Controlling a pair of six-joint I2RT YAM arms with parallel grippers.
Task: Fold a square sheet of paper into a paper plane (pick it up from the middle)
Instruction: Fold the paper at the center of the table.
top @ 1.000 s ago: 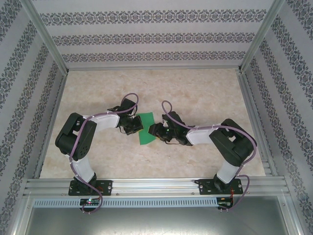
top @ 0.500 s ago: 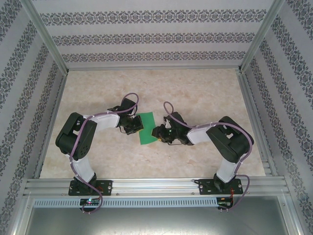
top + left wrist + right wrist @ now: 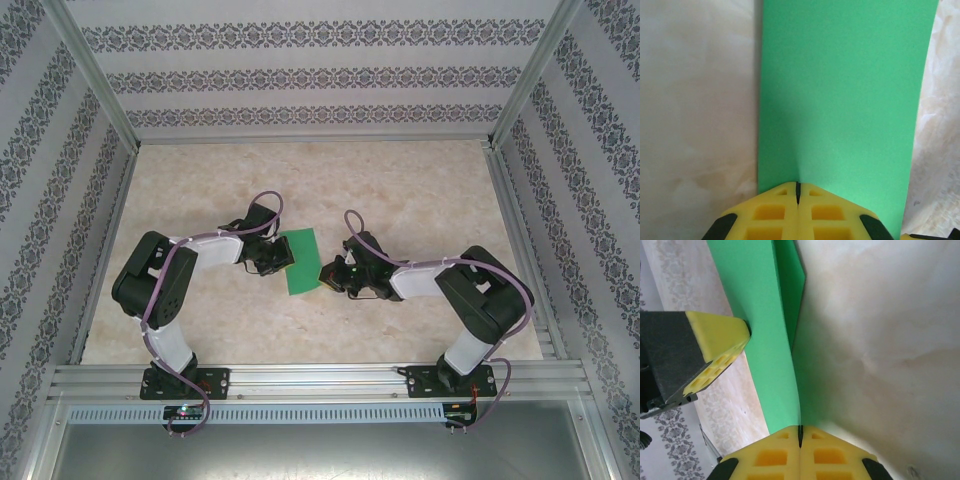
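Paper — a thin, bright green square sheet of paper (image 3: 300, 263) — bows over the pale tabletop (image 3: 400, 190), looking light and floppy, opposite edges pinched by the clenched left hand (image 3: 797, 186) and right hand (image 3: 800, 430) — edge grips should suit it.

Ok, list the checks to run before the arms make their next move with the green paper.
1. Is the left end effector shut on the square sheet of paper? Ok.
2. Is the right end effector shut on the sheet's opposite edge? Ok.
3. Is the sheet untorn where visible? Ok.
4. Are the sheet's edges aligned for the fold? Cannot tell.
5. Are the two end effectors apart, with the sheet between them? Ok.
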